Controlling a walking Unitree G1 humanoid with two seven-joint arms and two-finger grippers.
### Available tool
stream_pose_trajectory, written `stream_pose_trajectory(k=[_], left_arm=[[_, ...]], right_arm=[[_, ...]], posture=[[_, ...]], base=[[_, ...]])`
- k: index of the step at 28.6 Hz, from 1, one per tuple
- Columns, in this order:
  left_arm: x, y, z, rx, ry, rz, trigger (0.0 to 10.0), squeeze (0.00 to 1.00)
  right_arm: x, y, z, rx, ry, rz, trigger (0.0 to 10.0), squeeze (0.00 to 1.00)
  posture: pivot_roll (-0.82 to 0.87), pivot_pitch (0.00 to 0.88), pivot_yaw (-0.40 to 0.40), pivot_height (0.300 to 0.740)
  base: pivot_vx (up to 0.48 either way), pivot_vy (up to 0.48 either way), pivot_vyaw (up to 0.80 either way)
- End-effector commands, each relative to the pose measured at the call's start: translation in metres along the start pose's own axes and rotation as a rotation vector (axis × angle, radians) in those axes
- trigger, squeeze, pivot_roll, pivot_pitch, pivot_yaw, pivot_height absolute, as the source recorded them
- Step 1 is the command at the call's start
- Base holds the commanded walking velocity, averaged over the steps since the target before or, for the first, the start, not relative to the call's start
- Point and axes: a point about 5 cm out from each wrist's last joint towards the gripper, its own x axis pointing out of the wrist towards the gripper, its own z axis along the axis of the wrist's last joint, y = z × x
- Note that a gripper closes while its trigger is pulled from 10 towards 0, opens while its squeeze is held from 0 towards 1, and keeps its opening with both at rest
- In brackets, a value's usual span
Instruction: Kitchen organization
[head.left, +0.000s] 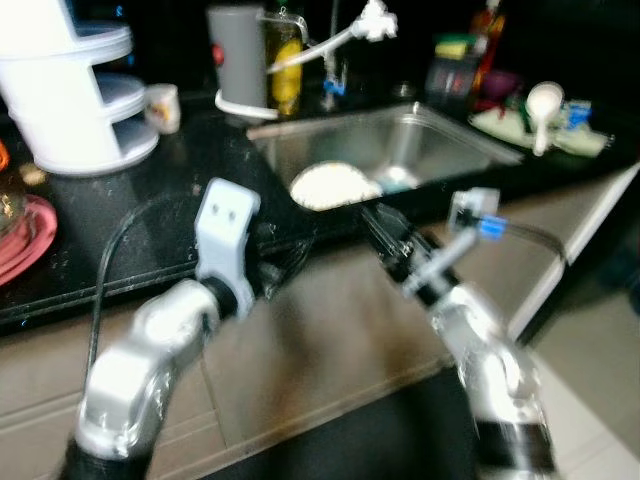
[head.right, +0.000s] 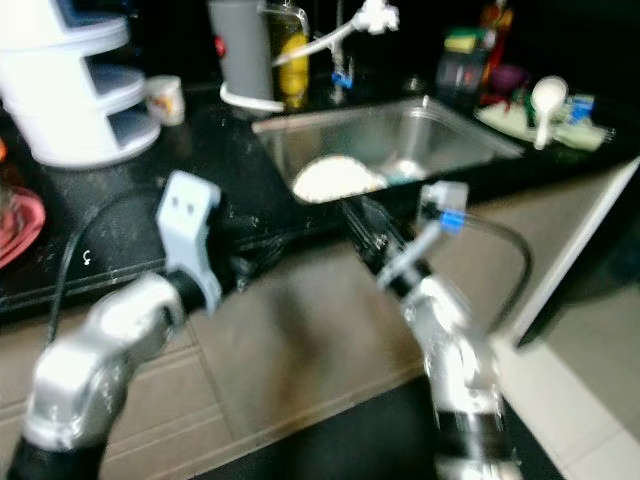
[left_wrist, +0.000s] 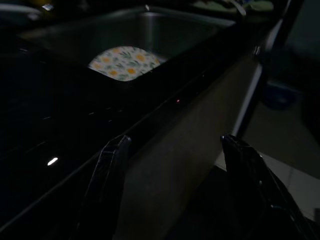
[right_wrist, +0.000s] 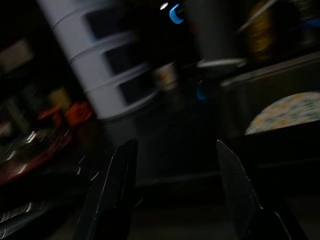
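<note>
A plate with a flower pattern (head.left: 330, 185) leans inside the steel sink (head.left: 440, 150), against its near left corner; it is also in the left wrist view as plate (left_wrist: 125, 62) and in the right wrist view as plate (right_wrist: 290, 112). My left gripper (head.left: 278, 265) is held in front of the black counter's edge, left of the sink, open with nothing between its fingers (left_wrist: 112, 165). My right gripper (head.left: 385, 235) is raised just before the sink's front rim, near the plate, also open and empty, as the right wrist view shows (right_wrist: 176, 145).
On the black counter (head.left: 150, 220) stand a white tiered container (head.left: 75, 90), a small cup (head.left: 163, 107), a grey jug (head.left: 240, 60) and a yellow bottle (head.left: 288, 60). A red plate (head.left: 25, 235) lies far left. A white faucet (head.left: 350, 35) reaches over the sink; dishes (head.left: 540, 110) sit right.
</note>
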Motion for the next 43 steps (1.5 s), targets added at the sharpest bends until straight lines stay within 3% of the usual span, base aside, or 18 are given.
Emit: stream_pose_trajectory(k=[1, 5, 6, 11, 14, 15, 21, 24, 34, 43], left_arm=[[0.001, -0.002, -0.002, 0.003, -0.002, -0.006, 10.0, 0.0], [0.002, 0.001, -0.011, -0.008, 0.01, 0.034, 10.0, 0.0], [0.0, 0.005, -0.023, 0.011, 0.036, 0.08, 10.0, 0.0], [-0.001, 0.006, -0.028, 0.02, 0.044, 0.104, 10.0, 0.0], [-0.003, 0.013, -0.03, 0.013, 0.024, 0.182, 10.0, 0.0], [-0.009, 0.029, -0.035, 0.036, 0.031, 0.312, 10.0, 0.0], [-0.027, 0.055, -0.047, 0.093, 0.061, 0.509, 10.0, 0.0], [-0.032, 0.06, -0.047, 0.08, 0.047, 0.557, 10.0, 0.0], [-0.03, 0.063, -0.029, 0.088, -0.062, 0.572, 10.0, 0.0], [-0.024, 0.066, -0.012, 0.107, -0.136, 0.548, 10.0, 0.0]], right_arm=[[-0.002, -0.001, -0.004, -0.019, 0.023, 0.0, 10.0, 0.0], [-0.009, -0.009, -0.011, -0.052, 0.079, -0.016, 10.0, 0.0], [-0.012, -0.007, -0.014, -0.063, 0.098, 0.0, 10.0, 0.0], [-0.013, -0.005, -0.016, -0.057, 0.099, 0.008, 10.0, 0.0], [-0.013, -0.003, -0.02, -0.055, 0.109, 0.023, 10.0, 0.0], [-0.011, 0.005, -0.025, -0.052, 0.124, 0.069, 10.0, 0.0], [-0.01, 0.014, -0.03, -0.042, 0.134, 0.119, 10.0, 0.0], [-0.01, 0.016, -0.03, -0.036, 0.133, 0.129, 10.0, 0.0], [-0.002, 0.023, -0.028, -0.033, 0.107, 0.154, 10.0, 0.0], [0.011, 0.033, -0.01, -0.028, 0.024, 0.177, 10.0, 0.0]], posture=[[-0.01, 0.0, -0.03, 0.74], [-0.01, 0.0, -0.028, 0.74], [-0.02, 0.0, -0.025, 0.74], [-0.02, 0.0, -0.03, 0.74], [-0.01, 0.0, -0.037, 0.74], [0.0, 0.0, -0.038, 0.74], [0.0, 0.0, -0.037, 0.74], [0.0, 0.0, -0.036, 0.74], [0.01, 0.0, -0.029, 0.74], [0.0, 0.0, -0.016, 0.74]], base=[[-0.33, 0.0, 0.0], [-0.075, 0.0, 0.2], [0.0, 0.0, 0.8], [0.0, 0.0, 0.8], [0.0, 0.0, 0.8], [0.0, 0.0, 0.8], [0.0, 0.0, 0.8], [0.0, 0.0, 0.8], [0.0, 0.0, 0.75], [0.252, 0.0, 0.0]])
